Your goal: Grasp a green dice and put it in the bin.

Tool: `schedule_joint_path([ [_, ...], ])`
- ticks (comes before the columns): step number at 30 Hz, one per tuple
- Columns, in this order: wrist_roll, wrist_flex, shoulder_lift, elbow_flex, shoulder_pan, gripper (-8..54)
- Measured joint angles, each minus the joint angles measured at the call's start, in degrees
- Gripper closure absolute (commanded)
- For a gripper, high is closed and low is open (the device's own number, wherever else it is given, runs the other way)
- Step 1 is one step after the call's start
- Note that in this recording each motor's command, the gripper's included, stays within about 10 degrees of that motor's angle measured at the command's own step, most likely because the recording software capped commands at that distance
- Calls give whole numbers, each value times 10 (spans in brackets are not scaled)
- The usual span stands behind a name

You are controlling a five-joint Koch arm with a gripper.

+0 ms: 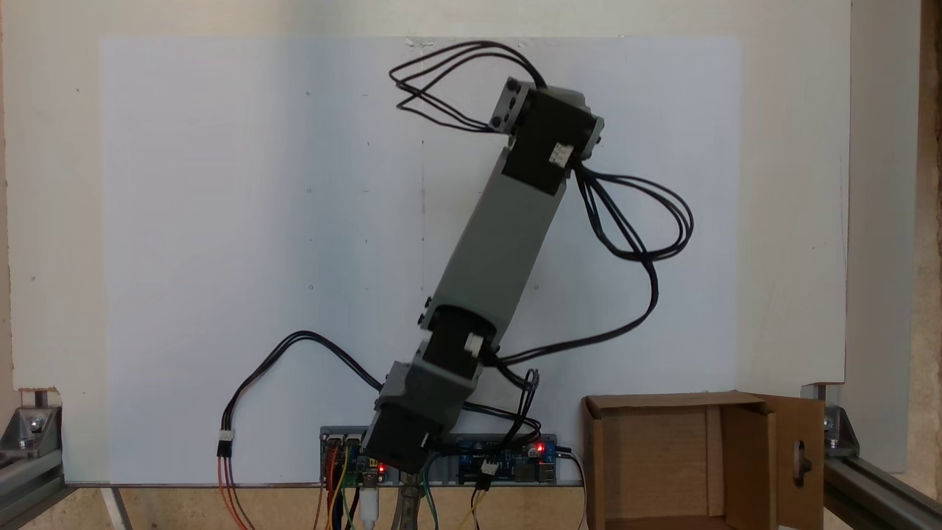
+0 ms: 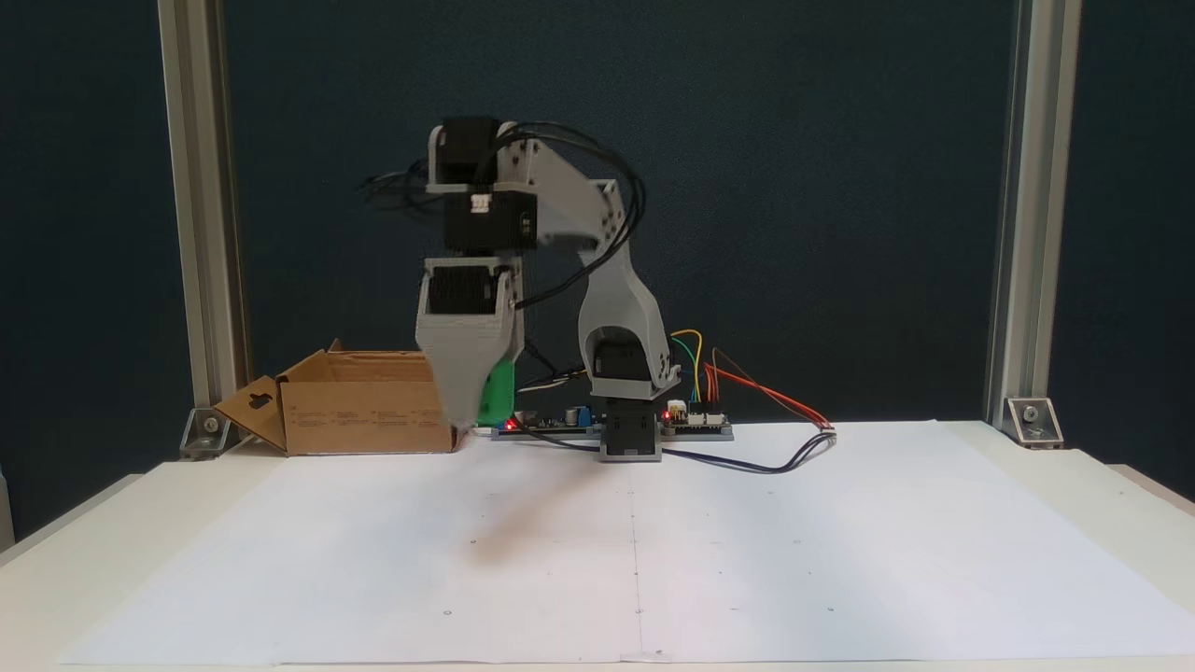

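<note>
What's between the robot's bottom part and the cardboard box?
A blue circuit board with a red light, plus black cables, sits between the arm's base and the bin, in both fixed views.

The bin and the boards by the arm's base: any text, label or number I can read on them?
Nothing legible.
Bin: faint small print along its front wall, too small and blurred to read.
Boards at the arm's base: red lights lit, any markings too small to read.
White sheet: small dots and thin lines, no words.
</note>
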Motion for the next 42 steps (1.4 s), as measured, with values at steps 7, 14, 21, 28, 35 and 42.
schedule_joint_path([
  [7,-4,-125,127,195,94,333],
  [14,-58,-241,177,304,243,333],
  [21,-109,-249,177,304,421,333],
  [28,-122,-249,187,304,589,333],
  [35,-127,-236,189,304,714,333],
  [42,-138,-192,187,304,802,333],
])
